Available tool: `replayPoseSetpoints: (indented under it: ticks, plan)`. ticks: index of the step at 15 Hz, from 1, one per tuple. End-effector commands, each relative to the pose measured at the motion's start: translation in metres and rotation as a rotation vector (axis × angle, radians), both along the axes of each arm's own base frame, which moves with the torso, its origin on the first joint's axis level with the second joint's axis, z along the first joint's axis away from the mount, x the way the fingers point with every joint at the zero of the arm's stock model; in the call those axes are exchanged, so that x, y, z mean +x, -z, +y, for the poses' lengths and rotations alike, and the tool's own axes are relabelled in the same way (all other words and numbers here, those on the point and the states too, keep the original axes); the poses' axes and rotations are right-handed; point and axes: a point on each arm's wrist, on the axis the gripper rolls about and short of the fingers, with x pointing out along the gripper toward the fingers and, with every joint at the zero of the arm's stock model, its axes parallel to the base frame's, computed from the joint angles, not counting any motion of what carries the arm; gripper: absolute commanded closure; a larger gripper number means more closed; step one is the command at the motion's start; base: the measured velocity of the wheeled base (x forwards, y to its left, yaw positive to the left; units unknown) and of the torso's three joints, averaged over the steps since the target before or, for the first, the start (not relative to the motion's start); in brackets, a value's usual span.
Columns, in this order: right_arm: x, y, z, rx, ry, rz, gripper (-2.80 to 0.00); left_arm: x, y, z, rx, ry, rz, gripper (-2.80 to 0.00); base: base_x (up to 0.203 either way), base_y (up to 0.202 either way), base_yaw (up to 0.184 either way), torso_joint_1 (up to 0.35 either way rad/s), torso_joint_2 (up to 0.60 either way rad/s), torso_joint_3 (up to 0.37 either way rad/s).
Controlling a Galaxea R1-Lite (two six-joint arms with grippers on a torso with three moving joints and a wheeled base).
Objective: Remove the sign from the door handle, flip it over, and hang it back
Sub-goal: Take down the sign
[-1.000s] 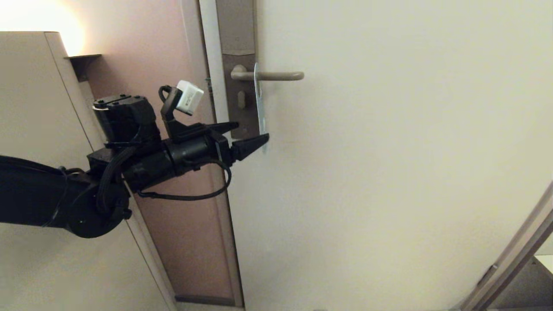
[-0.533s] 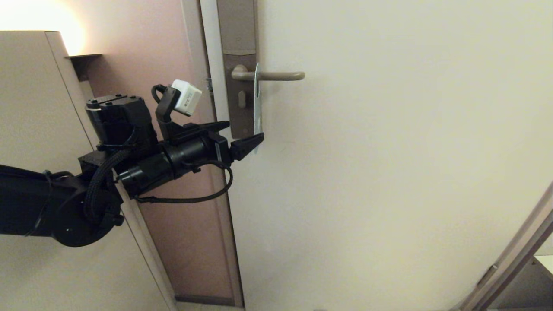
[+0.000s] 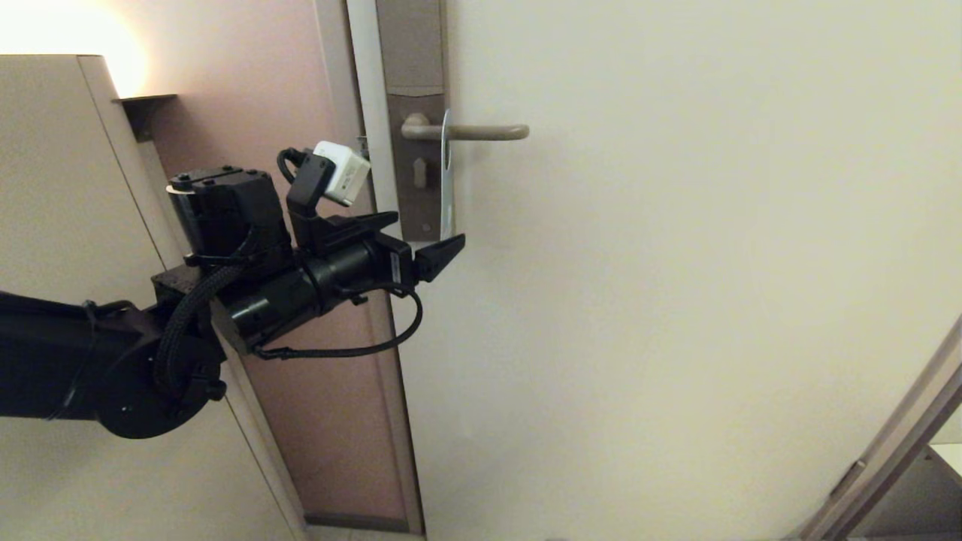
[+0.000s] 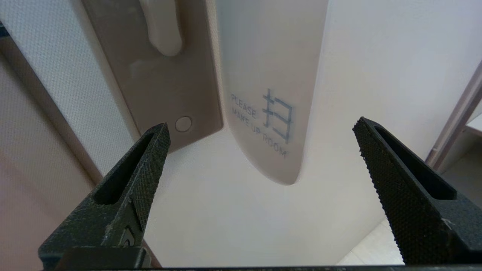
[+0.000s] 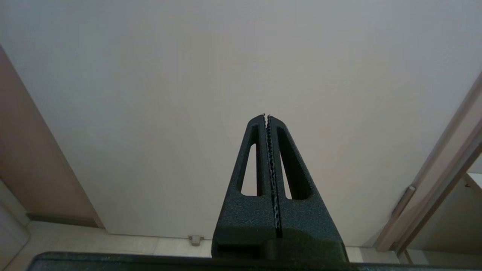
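Observation:
The sign [image 3: 447, 180] hangs edge-on from the door handle [image 3: 481, 132], which juts from the grey-brown lock plate [image 3: 421, 203]. In the left wrist view its white face [image 4: 263, 75] reads "PLEASE MAKE UP ROOM" and lies close to the door. My left gripper [image 3: 425, 231] is open and empty, level with the sign's lower end. In the left wrist view the left gripper [image 4: 261, 123] has its jaws wide apart, with the sign's rounded lower end just beyond the tips. My right gripper [image 5: 266, 116] is shut and empty, low before the door, out of the head view.
The cream door [image 3: 676, 263] fills the middle and right. A pinkish wall strip [image 3: 316, 376] and a beige cabinet [image 3: 60, 173] stand on the left behind the left arm. A second door frame [image 3: 894, 443] slants at the lower right.
The left gripper turned a little, staying by the sign's lower end. The sign swung from tilted to hanging straight.

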Motion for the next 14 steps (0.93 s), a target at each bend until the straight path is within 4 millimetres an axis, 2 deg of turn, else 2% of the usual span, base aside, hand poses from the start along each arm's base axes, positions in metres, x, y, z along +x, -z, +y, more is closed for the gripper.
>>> replayPoseSetpoints:
  ticks: [1, 7, 14]
  plan:
    - [0.000, 0.000, 0.000, 0.000, 0.000, 0.001, 0.00, 0.001, -0.002, -0.001, -0.001, -0.015, -0.002, -2.80, 0.000, 0.000, 0.000, 0.000, 0.00, 0.000]
    - [0.000, 0.000, 0.000, 0.000, 0.000, 0.001, 0.00, 0.010, -0.016, -0.009, -0.003, -0.054, -0.006, -2.80, 0.000, 0.000, 0.000, 0.000, 0.00, 0.000]
    - [0.000, 0.000, 0.000, 0.000, 0.000, 0.001, 0.00, 0.010, -0.020, -0.030, 0.003, -0.092, 0.002, -2.80, 0.000, 0.000, 0.000, 0.000, 0.00, 0.000]
